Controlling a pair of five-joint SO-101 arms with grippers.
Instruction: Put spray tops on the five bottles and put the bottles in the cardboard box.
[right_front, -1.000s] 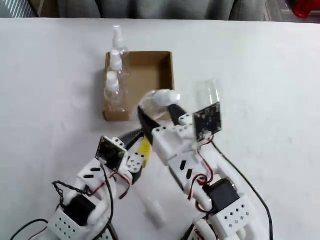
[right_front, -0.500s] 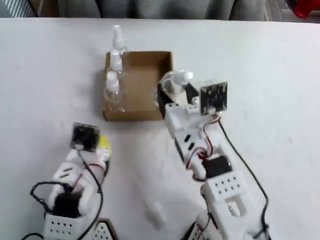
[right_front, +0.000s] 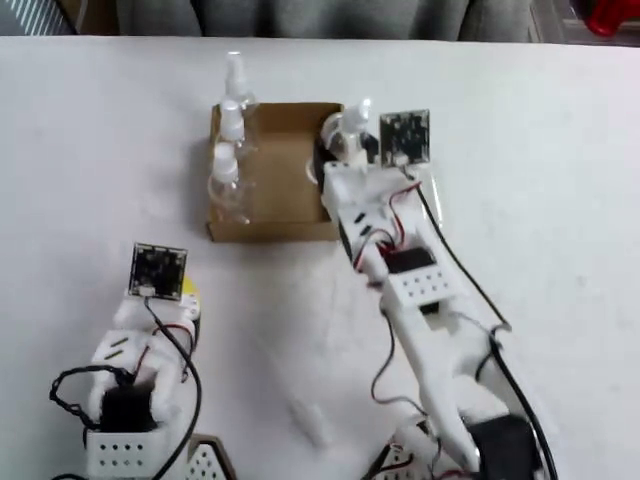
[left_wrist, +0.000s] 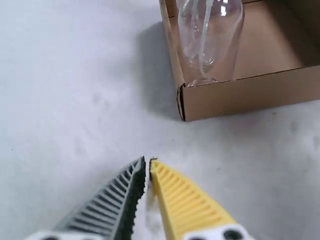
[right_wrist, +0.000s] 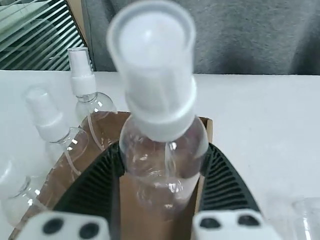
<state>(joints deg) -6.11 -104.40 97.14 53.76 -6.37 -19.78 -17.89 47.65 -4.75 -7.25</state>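
- black right jaws pinch the gripped bottle (right_wrist: 162, 150), one jaw on each side of its clear body. the bottle is upright and carries a white spray top (right_wrist: 152, 65).
- grey and yellow left jaws are pressed together with nothing between them, just above the white surface (right_front: 540, 150).
- in the high view the gripped bottle is at the right wall of the cardboard box (right_front: 270, 232), toward its far end. i cannot tell whether its base touches the box floor.
- the right arm (right_front: 420, 300) stretches forward beside the box, while the left arm (right_front: 140, 340) sits well back, with its jaws near the box's near left corner.
- along the box's left wall stand the near bottle (right_front: 224, 185), middle bottle (right_front: 232, 125) and far bottle (right_front: 236, 70), each clear with a white top.
- a small whitish piece (right_front: 312, 428) lies on the surface between the arm bases, too faint to identify.
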